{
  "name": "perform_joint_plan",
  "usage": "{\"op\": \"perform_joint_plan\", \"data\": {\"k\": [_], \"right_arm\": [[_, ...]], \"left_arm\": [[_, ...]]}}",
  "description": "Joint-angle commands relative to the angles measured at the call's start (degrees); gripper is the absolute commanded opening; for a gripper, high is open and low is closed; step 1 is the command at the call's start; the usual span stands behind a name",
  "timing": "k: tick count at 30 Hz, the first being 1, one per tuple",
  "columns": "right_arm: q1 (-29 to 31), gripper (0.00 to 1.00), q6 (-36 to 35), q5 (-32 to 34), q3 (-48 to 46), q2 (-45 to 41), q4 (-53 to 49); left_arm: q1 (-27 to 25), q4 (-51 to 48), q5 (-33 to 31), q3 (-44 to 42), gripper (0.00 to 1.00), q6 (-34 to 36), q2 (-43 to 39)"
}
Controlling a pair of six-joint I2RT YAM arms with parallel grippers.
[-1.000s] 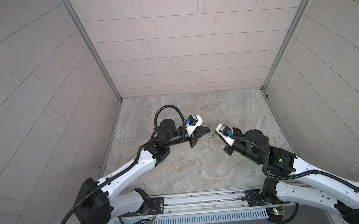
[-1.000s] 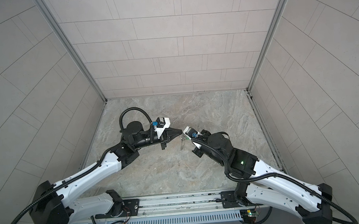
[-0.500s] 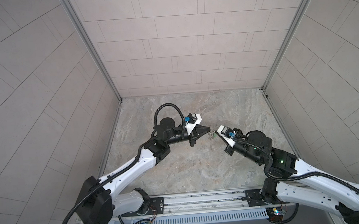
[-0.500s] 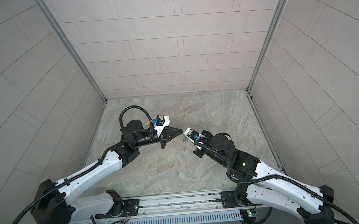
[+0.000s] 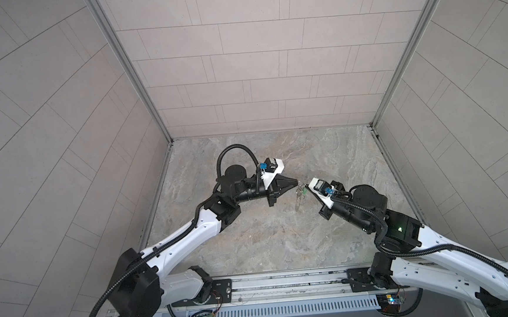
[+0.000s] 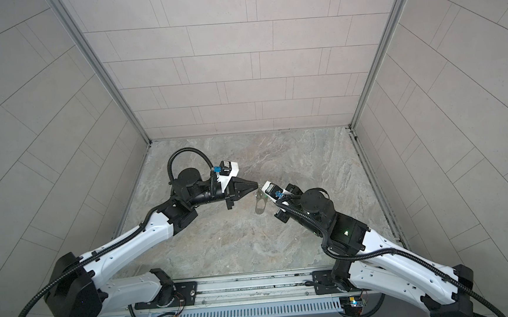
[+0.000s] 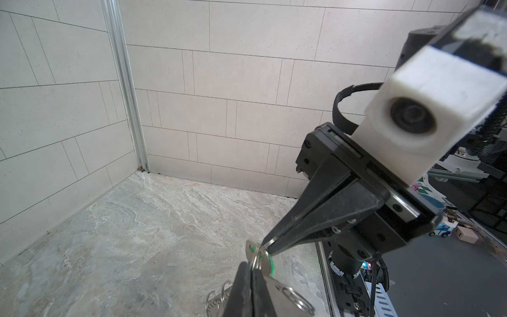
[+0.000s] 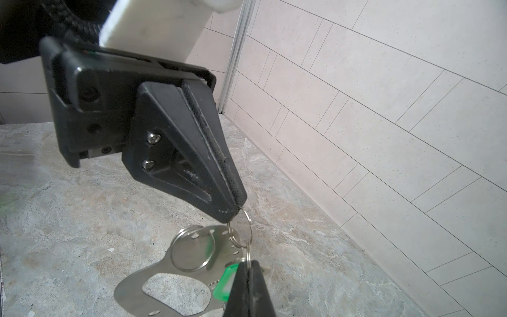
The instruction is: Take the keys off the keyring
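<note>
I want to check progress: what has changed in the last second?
The right hand drew back slightly to the right, and the left hand shifted slightly up the top views. The keyring still hangs between them, both hands stay shut on its loops, and the green key is still attached.

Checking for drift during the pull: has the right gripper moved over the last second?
Yes, slightly: in a top view the right gripper has shifted rightward, toward the rail along the right wall.
</note>
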Motion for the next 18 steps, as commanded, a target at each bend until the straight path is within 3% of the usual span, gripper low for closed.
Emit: {"op": "perform_joint_plan", "data": {"k": [1, 8, 18], "right_arm": [[-0.6, 0.00, -0.2, -0.4, -0.2, -1.3, 1.6], [-1.2, 0.00, -0.3, -2.4, -0.5, -1.4, 2.3], [-1.4, 0.00, -5.9, -5.6, -1.9, -2.0, 5.5]], "left_arm": [[0.6, 2.4, 1.2, 2.3, 0.00, -1.0, 0.2], [0.7, 3.3, 2.2, 3.1, 0.00, -2.7, 0.7], [1.5, 4.9, 3.5, 4.0, 0.00, -6.5, 1.8]]}}
